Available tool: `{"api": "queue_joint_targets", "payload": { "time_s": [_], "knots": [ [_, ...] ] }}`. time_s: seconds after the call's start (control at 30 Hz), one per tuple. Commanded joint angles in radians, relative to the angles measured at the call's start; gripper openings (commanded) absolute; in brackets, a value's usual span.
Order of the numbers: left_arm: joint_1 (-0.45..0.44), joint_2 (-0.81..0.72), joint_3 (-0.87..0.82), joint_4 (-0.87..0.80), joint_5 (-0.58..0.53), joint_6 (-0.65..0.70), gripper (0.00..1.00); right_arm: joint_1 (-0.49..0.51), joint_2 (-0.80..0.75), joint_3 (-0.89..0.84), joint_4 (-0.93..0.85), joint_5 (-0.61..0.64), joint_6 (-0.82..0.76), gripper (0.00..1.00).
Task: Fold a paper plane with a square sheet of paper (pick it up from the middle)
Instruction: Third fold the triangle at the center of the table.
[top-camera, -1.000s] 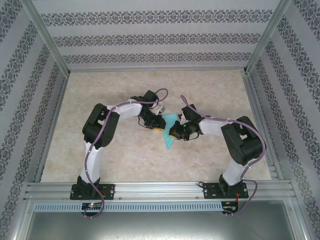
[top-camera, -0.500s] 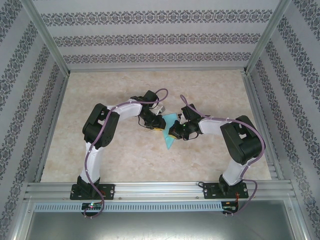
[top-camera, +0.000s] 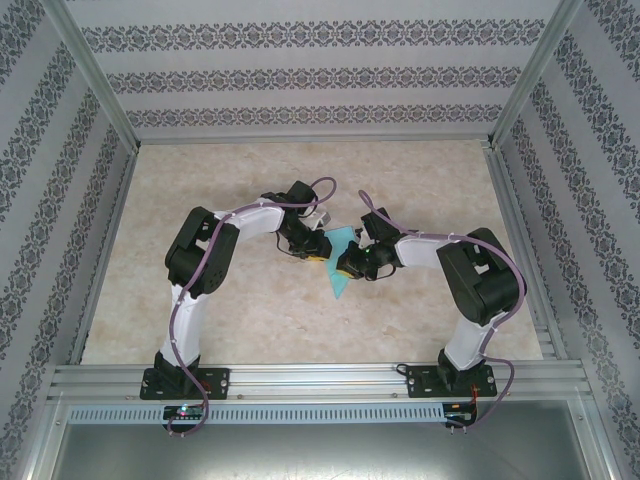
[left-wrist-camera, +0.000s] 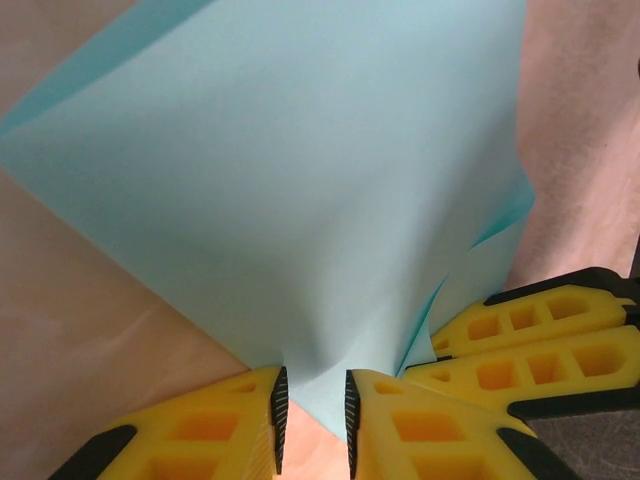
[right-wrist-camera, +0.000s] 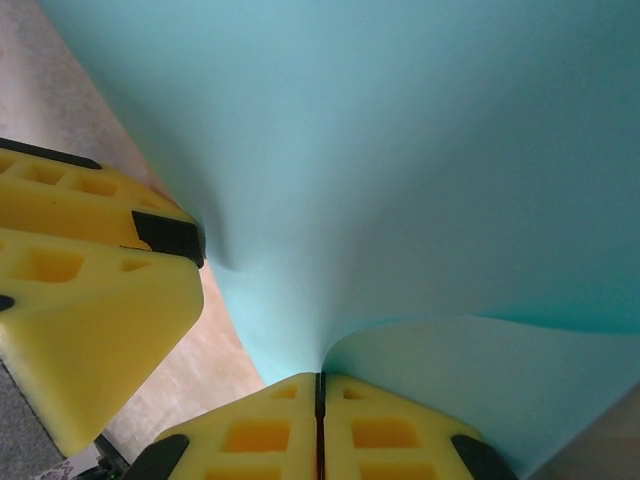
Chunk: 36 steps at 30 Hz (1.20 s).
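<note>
MID-TABLE: I hold the paper (top-camera: 339, 281) between my two grippers, just above the middle of the table (top-camera: 200, 300). It is turquoise and partly folded into a narrow wedge, with its point slanting down toward my bases. From above, a broader flap shows at its far end between the two wrists.

My right gripper (right-wrist-camera: 320, 378) is clamped on it. The yellow fingers are pressed together, and the sheet curls up out of the seam between them. In the left wrist view, my left gripper (left-wrist-camera: 314, 385) has its jaws a narrow gap apart, with the paper's lower corner tapering into that gap. I cannot tell whether the black pads actually bite it. The sheet puckers slightly there and fans out wide and smooth beyond. The two grippers are close together, each with its fingers at the edge of the other's wrist view.

Compared with a second ago, my right arm has edged a little to the left, bringing that gripper closer to the left one. The left arm and the paper's point are where they were.

The tabletop is pale beige with a marbled pattern. Walls (top-camera: 300, 80) papered in grey ornamental bands enclose it, and an aluminium frame (top-camera: 320, 380) runs along the near edge.
</note>
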Motion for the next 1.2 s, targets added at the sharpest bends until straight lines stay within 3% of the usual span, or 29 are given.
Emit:
{"api": "queue_joint_targets", "payload": {
  "time_s": [0.0, 0.27, 0.7, 1.03, 1.17],
  "knots": [
    [-0.004, 0.037, 0.008, -0.028, 0.012, 0.020, 0.26, 0.006, 0.031, 0.019, -0.014, 0.024, -0.007, 0.12],
    [-0.004, 0.029, 0.011, -0.022, 0.025, 0.013, 0.27, 0.009, 0.030, 0.012, -0.008, 0.024, -0.011, 0.30],
    [0.022, -0.061, 0.009, -0.016, 0.014, -0.011, 0.29, 0.009, 0.013, -0.027, 0.032, 0.013, -0.004, 0.43],
    [0.027, -0.108, -0.011, 0.019, 0.062, -0.051, 0.26, 0.009, 0.007, -0.060, 0.096, -0.007, 0.006, 0.41],
    [0.025, -0.109, -0.011, 0.023, 0.077, -0.055, 0.24, 0.008, 0.005, -0.068, 0.112, -0.011, 0.010, 0.35]
  ]
}}
